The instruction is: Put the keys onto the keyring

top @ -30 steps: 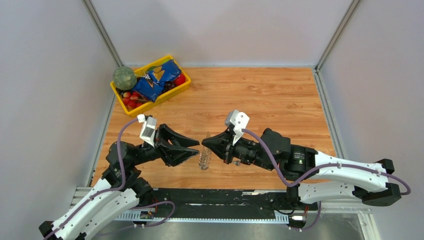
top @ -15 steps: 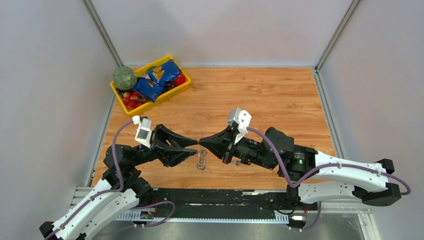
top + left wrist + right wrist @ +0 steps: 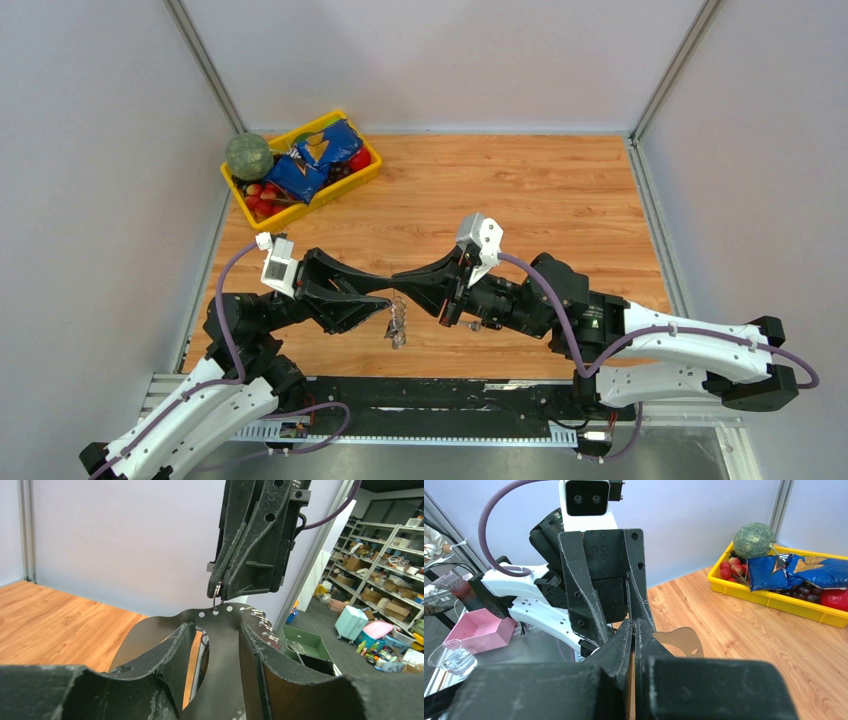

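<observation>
The keyring shows as a thin flat brownish plate (image 3: 220, 650) with holes along its rim and small metal rings (image 3: 262, 622) strung down its right edge. It hangs as a small silvery cluster (image 3: 397, 328) just above the table's near edge. My left gripper (image 3: 385, 302) is part open at it, with the plate filling the gap between the fingers (image 3: 172, 655). My right gripper (image 3: 395, 283) meets it tip to tip. Its jaws are pressed together (image 3: 634, 622) on a tiny silvery ring, of which only a thin loop (image 3: 218, 592) shows, at a rim hole. The brown plate (image 3: 679, 640) shows beyond them.
A yellow bin (image 3: 375, 170) stands at the back left with a green melon (image 3: 248, 155), a blue snack bag (image 3: 320, 150) and red fruit. It also shows in the right wrist view (image 3: 774, 602). White walls close the table on three sides.
Both grippers have shifted left and drawn together until their tips meet. The keyring has moved up and left with them.
</observation>
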Available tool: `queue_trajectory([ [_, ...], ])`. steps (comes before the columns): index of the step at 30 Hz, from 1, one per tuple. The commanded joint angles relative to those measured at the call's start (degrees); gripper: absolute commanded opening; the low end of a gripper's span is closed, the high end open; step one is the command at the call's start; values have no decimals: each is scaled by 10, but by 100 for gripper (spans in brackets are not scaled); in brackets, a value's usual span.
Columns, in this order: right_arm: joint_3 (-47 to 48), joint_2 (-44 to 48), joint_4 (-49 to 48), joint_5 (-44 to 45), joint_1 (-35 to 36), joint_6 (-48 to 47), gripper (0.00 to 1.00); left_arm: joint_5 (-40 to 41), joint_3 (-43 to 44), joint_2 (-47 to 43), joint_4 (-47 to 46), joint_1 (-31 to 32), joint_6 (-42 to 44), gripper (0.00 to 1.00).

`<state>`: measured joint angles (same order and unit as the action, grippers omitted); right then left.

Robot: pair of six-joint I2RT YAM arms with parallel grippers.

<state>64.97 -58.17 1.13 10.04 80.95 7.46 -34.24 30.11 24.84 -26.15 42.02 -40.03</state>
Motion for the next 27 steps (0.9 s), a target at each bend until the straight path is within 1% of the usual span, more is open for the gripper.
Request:
queue_trajectory([
  [1, 5, -1, -55, -14, 3, 14, 0, 2, 0, -3, -31, 3, -2, 48],
  [6, 1, -2, -59, -17, 3, 20, 0, 2, 5, -9, -25, 2, 3, 48],
  [15, -7, -4, -63, -19, 3, 24, 0, 13, 21, -26, 17, 2, 25, 48],
  [27, -16, -3, -66, -26, 3, 33, 0, 20, 28, -28, 17, 2, 32, 48],
])
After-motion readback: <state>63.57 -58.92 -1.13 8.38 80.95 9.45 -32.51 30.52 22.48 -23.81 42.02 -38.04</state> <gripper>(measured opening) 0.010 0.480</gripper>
